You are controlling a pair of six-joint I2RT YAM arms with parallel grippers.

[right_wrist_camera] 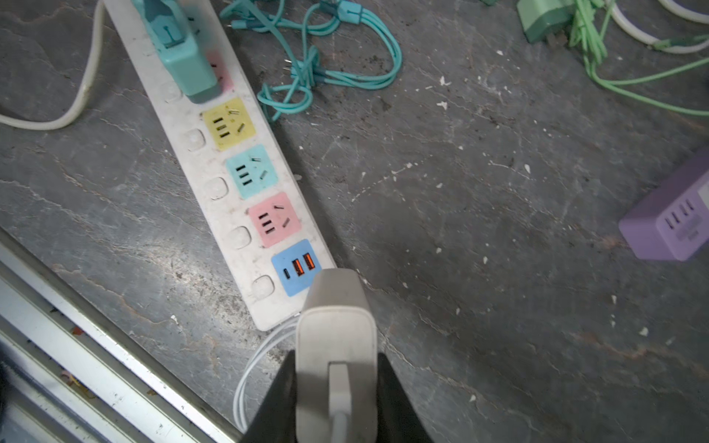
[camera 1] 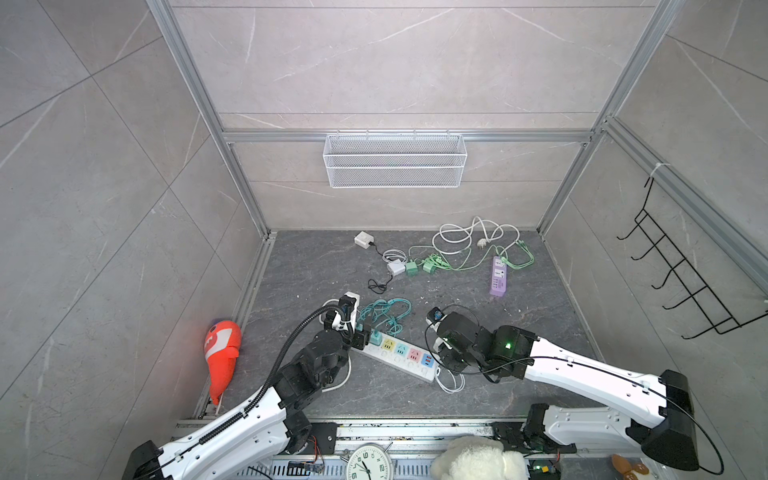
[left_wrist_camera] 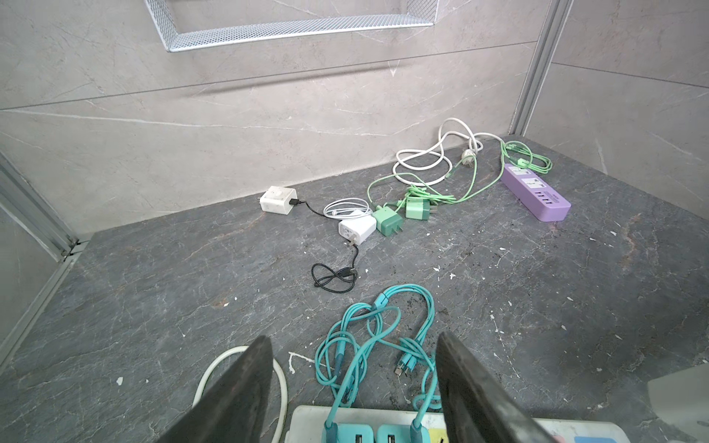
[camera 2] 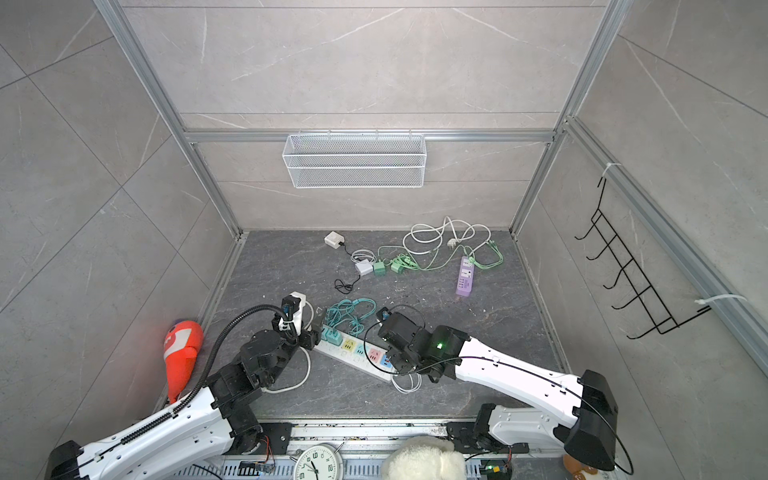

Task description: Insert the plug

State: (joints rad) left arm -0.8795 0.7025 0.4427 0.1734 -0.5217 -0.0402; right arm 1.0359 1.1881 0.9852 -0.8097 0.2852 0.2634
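An orange toy (camera 1: 222, 357) lies beside the left rail of the bench (camera 1: 316, 266). Next to it, your left pincer (left_wrist_camera: 355, 337) hangs wide open and empty over the left end of the strip (right_wrist_camera: 215, 188). Its fingers (left_wrist_camera: 245, 391) straddle two teal chargers (left_wrist_camera: 360, 435) already seated there. Their teal cable (camera 1: 386, 316) lies tangled on the bench just behind.

Moving right along the strip, you see the yellow socket (right_wrist_camera: 229, 122), the teal socket (right_wrist_camera: 251, 171) and the pink socket (right_wrist_camera: 274, 219), all free. The blue USB block (right_wrist_camera: 295, 267) comes last, at the right end.

There your right pincer (right_wrist_camera: 337, 358) is clamped tight on the plug (right_wrist_camera: 335, 330), a white charger gripped by its sides. Its thin white lead (right_wrist_camera: 239, 387) loops down to the bench. The plug's nose sits over the strip's right end, at the edge of the USB block. You cannot tell from the wrist view whether it touches.

Farther back and to the right, green chargers (left_wrist_camera: 389, 223) and a purple strip (camera 1: 498, 276) lie well apart from both arms. A black hook rack (camera 1: 681, 282) hangs on the right wall.
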